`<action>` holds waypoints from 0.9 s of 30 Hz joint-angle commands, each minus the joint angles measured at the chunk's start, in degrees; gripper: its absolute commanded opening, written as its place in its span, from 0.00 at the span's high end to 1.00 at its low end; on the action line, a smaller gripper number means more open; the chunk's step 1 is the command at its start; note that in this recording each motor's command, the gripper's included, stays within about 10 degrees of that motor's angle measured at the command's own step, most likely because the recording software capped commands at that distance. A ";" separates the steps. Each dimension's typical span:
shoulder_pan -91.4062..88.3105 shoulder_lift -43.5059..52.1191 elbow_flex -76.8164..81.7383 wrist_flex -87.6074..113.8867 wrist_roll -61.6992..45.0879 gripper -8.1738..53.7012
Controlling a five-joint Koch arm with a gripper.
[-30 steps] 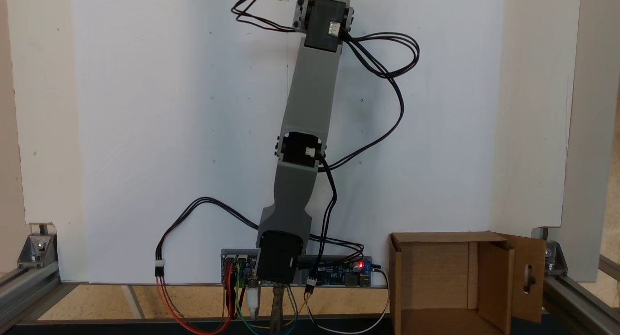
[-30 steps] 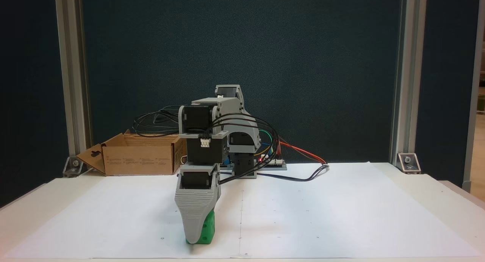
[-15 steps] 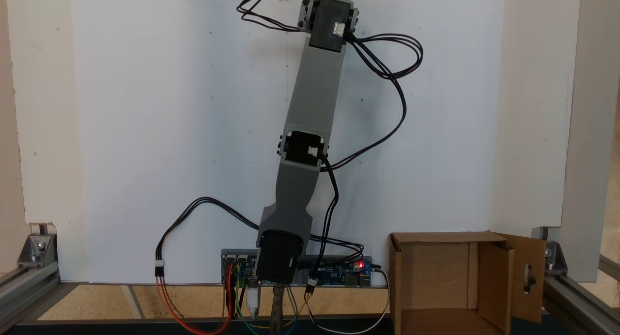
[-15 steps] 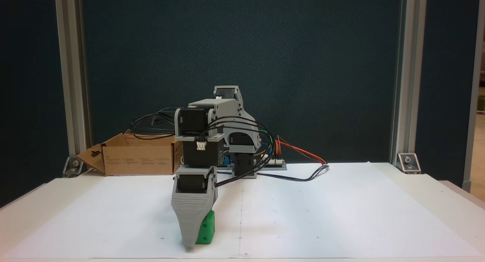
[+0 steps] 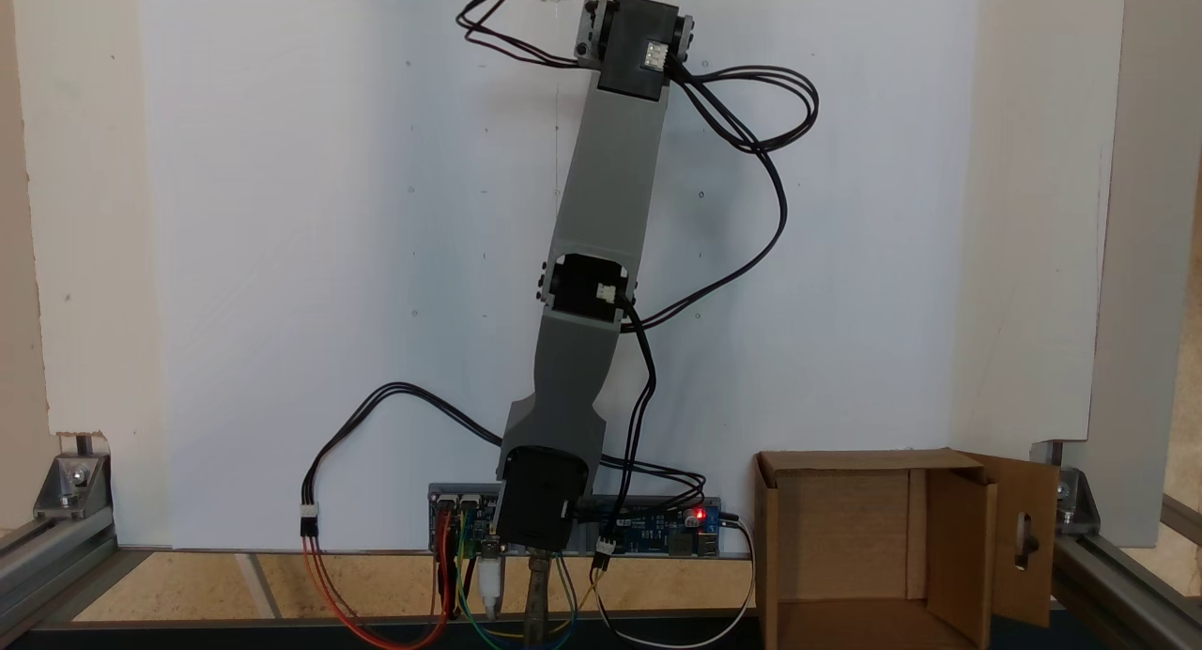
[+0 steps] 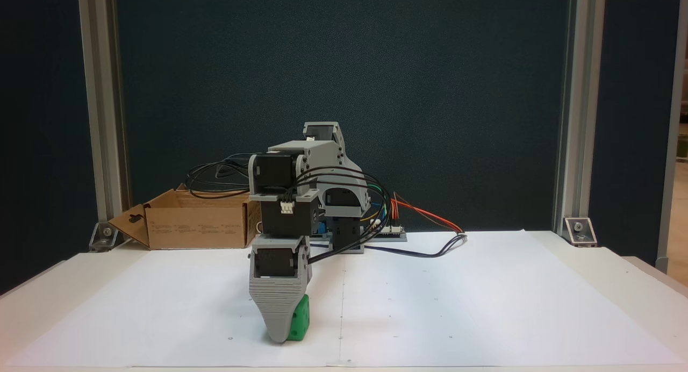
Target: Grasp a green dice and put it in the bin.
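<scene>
One green dice (image 6: 299, 319) lies near on the table (image 6: 484, 307); one bin (image 6: 199, 224) stands far left. Tool (image 6: 279, 337) state cannot be told.

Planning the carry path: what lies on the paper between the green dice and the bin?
In a fixed view, bare white paper lies between the green dice and the bin.

The arm (image 5: 601, 199) is made of gray plastic parts with black box-shaped motors at the joints, and small white plugs sit on the motors. Thin black cables (image 5: 751, 143) loop from motor to motor, and red, orange, yellow and green wires (image 5: 451, 594) run from a blue board (image 5: 657, 528) with a tiny red light. The gripper (image 6: 279, 337) has a gray ridged finger shaped like a wedge.
</scene>
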 commanded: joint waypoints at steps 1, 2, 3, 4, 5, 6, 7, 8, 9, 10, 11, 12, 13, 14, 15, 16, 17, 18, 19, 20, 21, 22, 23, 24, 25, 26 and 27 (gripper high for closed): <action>-0.53 6.15 -3.25 5.27 1.85 0.68; -0.53 8.70 -2.99 6.50 1.85 0.68; -0.70 11.43 -2.02 7.12 1.93 0.68; -1.05 13.25 -0.70 7.12 1.93 0.68; -1.76 15.71 1.05 7.12 1.93 0.68; -2.29 18.35 2.90 7.03 1.93 0.68; -2.90 21.16 4.57 6.94 1.93 0.68; -3.25 24.06 6.15 6.77 1.93 0.68; -3.43 26.70 8.00 6.59 1.93 0.68; -3.78 29.51 10.37 6.06 1.93 0.68; -3.87 32.32 14.24 3.96 1.93 0.68; -3.87 35.40 19.25 0.35 1.93 0.68; -3.87 38.48 24.17 -2.99 1.93 0.68; -3.87 41.82 27.86 -5.19 1.58 0.68; -3.78 44.89 30.23 -6.33 1.23 0.68; -3.69 47.79 31.99 -6.86 0.79 0.68; -3.34 50.61 33.93 -7.73 0.18 0.68; -2.81 53.61 36.39 -8.96 -0.26 0.68; -2.11 55.28 39.11 -10.46 -0.70 0.68; -0.97 56.69 40.61 -10.55 -1.49 0.68; 0.97 58.01 41.31 -10.46 -1.93 0.68; 3.87 58.97 41.40 -9.93 -2.72 0.68; 7.65 59.59 41.31 -9.32 -3.34 0.68; 11.43 59.77 40.87 -8.26 -3.78 0.68; 15.12 59.94 40.61 -6.68 -4.39 0.68; 18.90 60.47 40.61 -4.66 -5.71 0.68; 22.32 60.56 40.61 -3.78 -6.42 0.68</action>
